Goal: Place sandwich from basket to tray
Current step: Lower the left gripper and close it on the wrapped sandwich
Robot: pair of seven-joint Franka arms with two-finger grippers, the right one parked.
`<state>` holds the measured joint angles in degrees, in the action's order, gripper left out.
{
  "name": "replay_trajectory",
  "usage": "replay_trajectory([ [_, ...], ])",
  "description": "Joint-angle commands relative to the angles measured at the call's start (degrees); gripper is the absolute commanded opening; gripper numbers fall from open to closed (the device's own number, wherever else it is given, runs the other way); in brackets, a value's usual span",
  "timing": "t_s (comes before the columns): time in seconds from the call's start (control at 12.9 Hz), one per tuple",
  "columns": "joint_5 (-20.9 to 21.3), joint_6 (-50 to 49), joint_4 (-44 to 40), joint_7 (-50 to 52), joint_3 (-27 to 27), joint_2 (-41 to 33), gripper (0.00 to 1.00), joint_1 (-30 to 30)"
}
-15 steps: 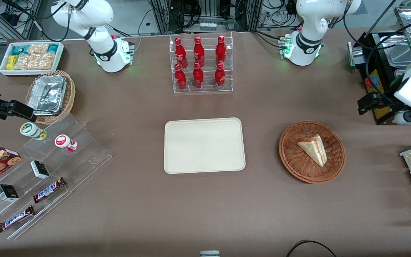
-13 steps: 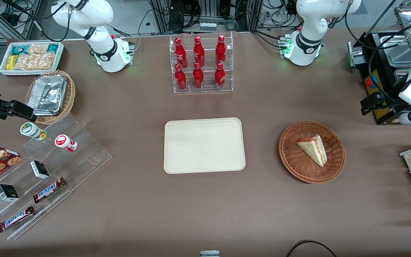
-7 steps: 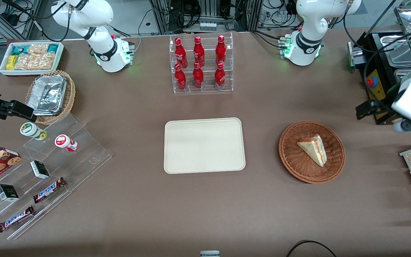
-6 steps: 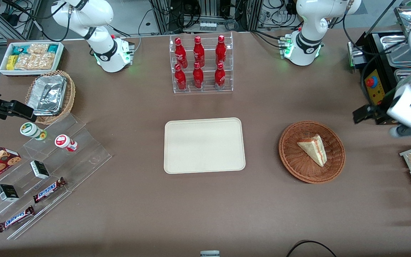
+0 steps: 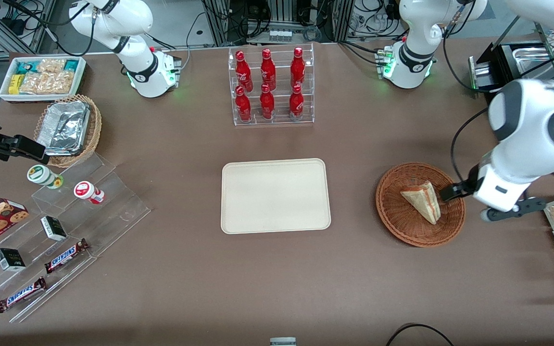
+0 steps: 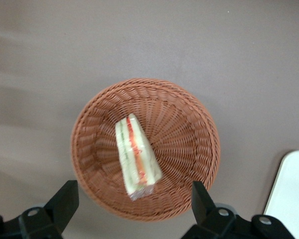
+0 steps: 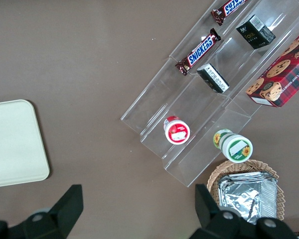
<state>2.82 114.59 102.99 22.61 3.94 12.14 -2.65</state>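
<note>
Approach step: the gripper (image 6: 132, 209), fingers spread wide, hovers above the sandwich (image 6: 135, 158) in the basket (image 6: 199, 144); descent and closing should follow.

The sandwich (image 5: 422, 201) (image 6: 135, 158) is a small triangular wedge of pale bread in clear wrap, lying flat in the basket (image 5: 395, 214) (image 6: 189, 144) with its red, orange and green filling edge turned up. The basket is a round, shallow bowl of reddish-brown woven wicker, standing on the desk toward the working arm's end. The tray (image 5: 275, 195) (image 6: 294, 194) is a flat cream-beige rectangle with rounded corners and a low rim, bare, lying mid-desk well apart from the basket. The gripper (image 5: 450, 192) (image 6: 134, 206) hangs above the basket's rim, jaws spread wide either side of the sandwich and touching nothing.
</note>
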Motion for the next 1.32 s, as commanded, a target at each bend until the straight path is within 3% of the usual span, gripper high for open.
replay_trajectory([
  [0.0, 0.4, 8.0, 7.5, 5.0, -0.3, -0.8, 1.0, -0.3],
  [0.39, 0.3, 23.6, 22.3, 12.5, -0.5, -2.8, 1.0, 0.1],
  [1.24, -0.1, 29.9, 25.4, 14.2, -0.5, 1.4, 1.0, 0.0],
])
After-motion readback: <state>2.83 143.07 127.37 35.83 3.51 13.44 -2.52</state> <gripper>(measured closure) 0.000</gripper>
